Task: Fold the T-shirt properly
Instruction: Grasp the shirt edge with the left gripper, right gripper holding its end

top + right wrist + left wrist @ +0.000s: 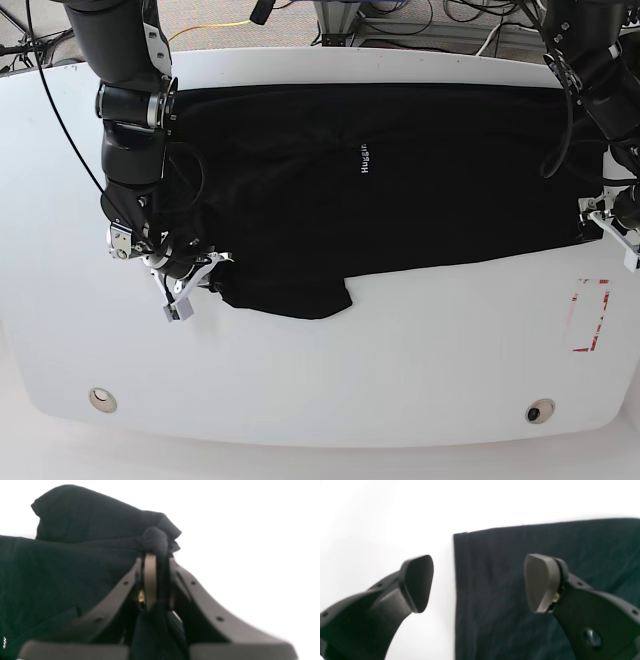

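The black T-shirt [400, 200] lies spread across the white table [400, 360], with its small white printed word [364, 159] near the middle. On the left of the base view, my right gripper [200, 275] is shut on the shirt's lower left edge. In the right wrist view a bunched fold of T-shirt [62, 567] is pinched in that gripper [157, 562]. My left gripper [607, 222] stands open at the shirt's right end. In the left wrist view the gripper [478, 583] straddles a straight edge of the T-shirt [507, 555] just below a corner, one finger over bare table, the other over cloth.
A red-outlined rectangle [590, 315] is marked on the table at the right, below the left gripper. Two small round fittings [100, 399] [540, 411] sit near the table's front edge. Cables [420, 20] run behind the back edge.
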Tool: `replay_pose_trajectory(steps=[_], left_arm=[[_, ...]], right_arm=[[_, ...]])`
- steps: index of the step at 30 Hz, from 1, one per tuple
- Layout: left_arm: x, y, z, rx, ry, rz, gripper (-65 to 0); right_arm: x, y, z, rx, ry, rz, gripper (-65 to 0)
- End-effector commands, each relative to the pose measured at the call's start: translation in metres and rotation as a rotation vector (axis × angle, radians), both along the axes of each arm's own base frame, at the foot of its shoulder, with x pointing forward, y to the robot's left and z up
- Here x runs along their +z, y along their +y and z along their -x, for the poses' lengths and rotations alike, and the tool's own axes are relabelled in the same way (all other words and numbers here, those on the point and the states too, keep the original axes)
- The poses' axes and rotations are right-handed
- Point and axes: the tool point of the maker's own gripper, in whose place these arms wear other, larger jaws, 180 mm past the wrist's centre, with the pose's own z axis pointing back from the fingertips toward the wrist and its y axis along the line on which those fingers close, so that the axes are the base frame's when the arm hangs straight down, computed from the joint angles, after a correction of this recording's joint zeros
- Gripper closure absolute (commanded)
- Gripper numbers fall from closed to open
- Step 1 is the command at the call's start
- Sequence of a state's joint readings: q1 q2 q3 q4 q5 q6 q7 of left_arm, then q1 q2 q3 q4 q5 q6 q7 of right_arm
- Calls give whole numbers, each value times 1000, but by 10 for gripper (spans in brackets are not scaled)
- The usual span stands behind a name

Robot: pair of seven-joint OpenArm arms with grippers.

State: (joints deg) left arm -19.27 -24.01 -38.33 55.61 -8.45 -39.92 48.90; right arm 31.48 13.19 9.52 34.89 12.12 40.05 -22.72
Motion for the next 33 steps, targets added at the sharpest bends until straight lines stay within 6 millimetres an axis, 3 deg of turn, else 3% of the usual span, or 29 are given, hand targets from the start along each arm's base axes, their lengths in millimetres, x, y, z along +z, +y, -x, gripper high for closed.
replay_pose_trajectory(steps=[1, 5, 13, 14, 17, 23, 28, 33], left_arm=[[18, 3, -20, -20, -71, -18, -533], [8, -8, -24, -49, -71, -1, -533], [11, -9, -35, -22, -82, -14, -535], [8, 2, -31, 42, -65, -27, -535], [8, 4, -30, 44, -57, -36, -535], [-2, 7, -17, 38, -17, -62, -535], [-10, 11, -7, 40, 4, -67, -535], [-11, 7, -9, 34, 2, -60, -535]], right_arm=[[14, -7, -11, -2, -31, 19, 0], [13, -8, -10, -2, -29, 21, 0], [15, -9, -11, -4, -33, 20, 0], [16, -24, -10, -21, -33, 38, 0], [15, -28, -9, -23, -27, 44, 0], [13, -29, -7, -17, -11, 52, 0], [23, -29, -10, -9, -53, 72, 0], [29, -29, -6, 23, -55, 118, 0]])
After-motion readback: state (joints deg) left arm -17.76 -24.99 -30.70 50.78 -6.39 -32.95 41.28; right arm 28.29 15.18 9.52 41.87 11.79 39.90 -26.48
